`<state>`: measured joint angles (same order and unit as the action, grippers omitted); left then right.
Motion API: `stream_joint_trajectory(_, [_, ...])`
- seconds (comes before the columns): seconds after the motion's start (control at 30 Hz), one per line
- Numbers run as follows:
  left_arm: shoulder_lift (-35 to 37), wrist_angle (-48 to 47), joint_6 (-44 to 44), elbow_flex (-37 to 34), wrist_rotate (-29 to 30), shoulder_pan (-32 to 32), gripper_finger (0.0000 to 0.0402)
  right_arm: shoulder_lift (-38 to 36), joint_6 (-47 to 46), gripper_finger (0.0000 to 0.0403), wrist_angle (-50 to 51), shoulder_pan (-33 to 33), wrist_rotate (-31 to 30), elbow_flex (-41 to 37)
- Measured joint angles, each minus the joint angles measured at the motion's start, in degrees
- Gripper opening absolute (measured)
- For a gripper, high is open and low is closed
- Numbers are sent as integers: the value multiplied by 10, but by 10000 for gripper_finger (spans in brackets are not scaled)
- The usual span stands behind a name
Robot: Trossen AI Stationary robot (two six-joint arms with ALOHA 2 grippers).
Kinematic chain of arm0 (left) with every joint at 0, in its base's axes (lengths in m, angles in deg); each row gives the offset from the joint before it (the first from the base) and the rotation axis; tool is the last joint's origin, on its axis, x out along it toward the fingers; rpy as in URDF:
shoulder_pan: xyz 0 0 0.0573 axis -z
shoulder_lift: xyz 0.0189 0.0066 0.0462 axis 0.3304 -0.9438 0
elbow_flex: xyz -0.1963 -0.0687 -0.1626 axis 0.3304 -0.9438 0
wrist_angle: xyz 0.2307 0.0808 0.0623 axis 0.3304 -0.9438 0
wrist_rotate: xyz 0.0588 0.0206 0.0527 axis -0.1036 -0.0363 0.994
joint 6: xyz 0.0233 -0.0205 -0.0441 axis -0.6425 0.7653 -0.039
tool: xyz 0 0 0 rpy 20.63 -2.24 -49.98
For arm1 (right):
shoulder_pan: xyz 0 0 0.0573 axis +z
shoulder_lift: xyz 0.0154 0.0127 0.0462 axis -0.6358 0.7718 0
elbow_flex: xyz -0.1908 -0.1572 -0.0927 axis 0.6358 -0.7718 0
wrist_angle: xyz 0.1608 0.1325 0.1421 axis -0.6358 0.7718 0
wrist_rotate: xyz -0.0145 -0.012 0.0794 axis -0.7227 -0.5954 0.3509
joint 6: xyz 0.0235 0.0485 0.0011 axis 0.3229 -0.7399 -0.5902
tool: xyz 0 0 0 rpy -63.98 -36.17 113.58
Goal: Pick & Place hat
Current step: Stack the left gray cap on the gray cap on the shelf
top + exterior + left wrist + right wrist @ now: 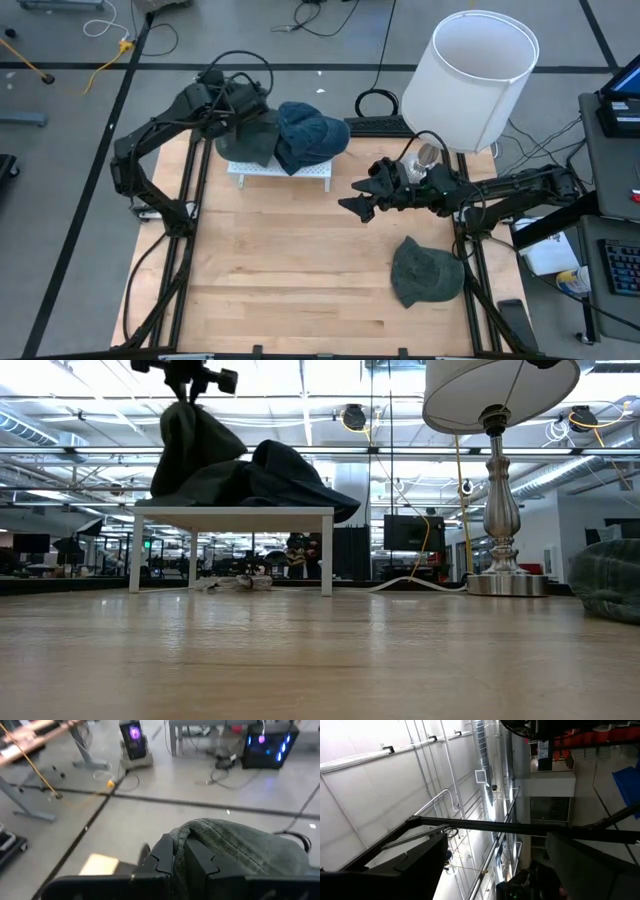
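1. Light wooden plank desk (300,280) in a dark metal frame, standing on a grey concrete floor (60,200) crossed by dark tape lines.
2. Tall silver-stemmed lamp with a white drum shade (470,80) at the far right corner of the desk; turned metal stem and round base clear in the low view (503,510).
3. Yellow cable (105,60) and black cables trailing over the floor behind the desk.
4. Computer tower glowing blue (270,745) and a smaller unit lit purple (134,740) on the floor farther back.
5. Open ceiling with white beams, pipes and bright strip lighting (300,420).
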<state>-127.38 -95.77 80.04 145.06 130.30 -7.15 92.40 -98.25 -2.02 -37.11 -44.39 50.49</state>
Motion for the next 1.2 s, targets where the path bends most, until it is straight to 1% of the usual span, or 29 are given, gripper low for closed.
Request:
stream_joint_trajectory(0.23, [-44, 0, 48, 0, -88, -3, 17, 0, -2, 332, -1, 0, 17, 0])
stream_joint_trajectory(0.53, [-97, 1, 106, 0, -156, 19, 17, 0, -8, 332, -2, 0, 65, 0])
stream_joint_trajectory(0.77, [-125, 6, 155, 0, -173, 34, 17, 0, -13, 332, -2, 0, 73, 0])
stream_joint_trajectory(1.0, [-153, 34, 158, 0, -198, 41, 17, 0, -13, 332, -2, 0, 72, 0])
stream_joint_trajectory(1.03, [-154, 38, 154, 0, -201, 41, 20, 0, -13, 332, -3, 0, 72, 0])
stream_joint_trajectory(1.1, [-154, 40, 147, 0, -210, 41, 40, 0, -13, 331, -12, 0, 73, 0])
stream_joint_trajectory(1.2, [-153, 43, 137, 0, -215, 40, 85, -1, -13, 332, -23, 0, 73, 0])
